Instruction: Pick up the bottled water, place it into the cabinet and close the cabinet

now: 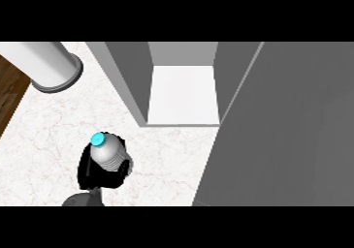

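left hand [101, 175]: seen low at the view's left, its black fingers curled round the bottled water.
right hand: not seen in the head view.
bottled water [107, 154]: held upright above the marble tabletop [57, 131], its turquoise cap [99, 139] turned up, well short of the cabinet.
cabinet [181, 92]: found farther off, its door [287, 131] swung wide at the right and the pale inner floor laid bare.
risk: the bottle may be knocked against the cabinet's left wall [128, 82] if it is carried in too far to the left; it may be tipped if it is released before it is set on the inner floor.
in the way: nothing is seen between bottle and opening.
beyond: a white cylinder [50, 65] is seen at the far left, by a wooden strip [6, 94].
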You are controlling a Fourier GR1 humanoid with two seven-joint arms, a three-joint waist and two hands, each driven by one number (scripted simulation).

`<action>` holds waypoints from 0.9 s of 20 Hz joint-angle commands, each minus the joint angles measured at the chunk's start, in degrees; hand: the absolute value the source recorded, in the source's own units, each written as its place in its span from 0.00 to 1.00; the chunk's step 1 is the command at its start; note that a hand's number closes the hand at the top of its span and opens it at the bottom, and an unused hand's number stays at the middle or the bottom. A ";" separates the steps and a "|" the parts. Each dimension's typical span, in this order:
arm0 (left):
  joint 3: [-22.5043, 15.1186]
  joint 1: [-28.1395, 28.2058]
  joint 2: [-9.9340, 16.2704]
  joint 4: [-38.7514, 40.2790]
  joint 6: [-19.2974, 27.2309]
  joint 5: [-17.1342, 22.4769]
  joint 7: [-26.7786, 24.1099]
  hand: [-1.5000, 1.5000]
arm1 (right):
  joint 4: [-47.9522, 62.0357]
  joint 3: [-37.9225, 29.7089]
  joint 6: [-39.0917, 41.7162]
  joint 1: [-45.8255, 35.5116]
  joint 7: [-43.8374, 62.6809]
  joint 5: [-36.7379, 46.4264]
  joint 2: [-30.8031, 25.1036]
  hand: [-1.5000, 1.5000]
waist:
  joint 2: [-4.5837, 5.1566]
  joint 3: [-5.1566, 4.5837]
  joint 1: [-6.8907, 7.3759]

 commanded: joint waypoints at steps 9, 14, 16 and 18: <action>-12.24 -1.01 -0.16 -19.00 16.39 1.60 11.96 1.00 | -7.46 1.33 -0.13 0.96 3.46 4.98 -1.50 0.00 | 0.07 -0.01 -0.25; -16.37 -7.00 -0.16 -20.34 23.11 1.17 15.84 1.00 | -5.20 -1.92 0.12 -0.86 2.55 1.61 -1.28 0.00 | 0.18 0.00 -0.27; -18.31 -9.54 -0.16 -17.61 26.60 2.24 15.29 1.00 | -5.43 2.64 -0.89 2.77 -1.06 3.58 -1.91 0.00 | 0.15 0.01 -0.66; -17.11 -10.04 -0.16 -19.18 26.85 1.60 16.96 1.00 | -8.60 3.25 -1.20 3.98 1.02 5.39 -3.37 0.00 | 0.09 -0.01 -0.64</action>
